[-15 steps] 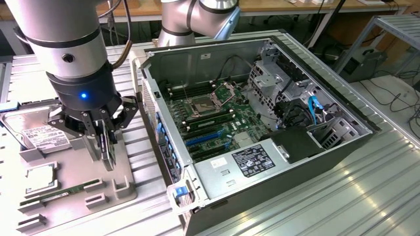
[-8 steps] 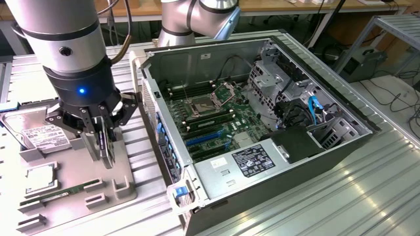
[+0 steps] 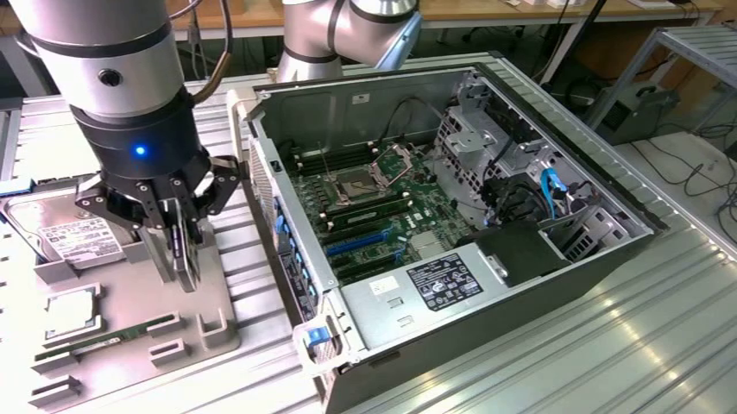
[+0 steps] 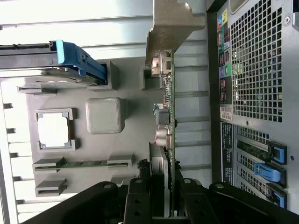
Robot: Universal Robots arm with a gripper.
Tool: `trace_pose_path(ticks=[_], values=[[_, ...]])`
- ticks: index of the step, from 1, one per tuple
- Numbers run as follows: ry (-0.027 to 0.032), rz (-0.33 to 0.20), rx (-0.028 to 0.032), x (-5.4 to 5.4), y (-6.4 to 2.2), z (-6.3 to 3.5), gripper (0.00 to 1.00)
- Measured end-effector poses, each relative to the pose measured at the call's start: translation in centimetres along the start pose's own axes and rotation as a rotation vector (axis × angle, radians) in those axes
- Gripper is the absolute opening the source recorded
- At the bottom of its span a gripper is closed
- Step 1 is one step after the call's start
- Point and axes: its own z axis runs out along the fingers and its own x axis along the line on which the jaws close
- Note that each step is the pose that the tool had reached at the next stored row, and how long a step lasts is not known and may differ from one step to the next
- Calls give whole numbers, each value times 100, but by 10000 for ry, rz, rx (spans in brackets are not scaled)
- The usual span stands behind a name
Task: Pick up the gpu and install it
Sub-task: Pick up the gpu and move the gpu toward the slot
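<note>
Clearly the gripper [image 3: 175, 226] is hanging over the grey tray [image 3: 217, 297] on the exterior view's left, and its fingers [image 4: 135, 205] are clamping the gpu [image 3: 186, 254] across its two flat faces. The card is standing on edge, hanging down from the fingers toward the tray. I cannot tell whether its lower edge is resting in the tray's holder or hanging just clear of it. In the wrist view the card is running away from the fingers edge-on, with its silver bracket [image 4: 170, 23] at the far end, just beside the rear wall of the computer case [image 3: 484, 345].

The case is lying open on the worktop [image 3: 599, 345] to the exterior view's right, well apart from the card, with the motherboard [image 3: 368, 198] and its blue slots [image 3: 357, 243] facing up.

Lying on the tray are a hard drive [image 3: 58, 228], a processor [image 3: 75, 309] and a green memory stick [image 3: 110, 336].

Judging by its build, the card is looking light and stiff but fragile. A firm pinch on the board's faces near one end, away from the connector edge and the bracket, is looking like the sound hold. Squeezing hard on the raised parts could be damaging them.
</note>
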Motion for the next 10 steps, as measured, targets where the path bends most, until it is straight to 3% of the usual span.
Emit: trace_pose_path(ticks=[10], values=[[-1, 0, 0, -2, -1, -109, 28]])
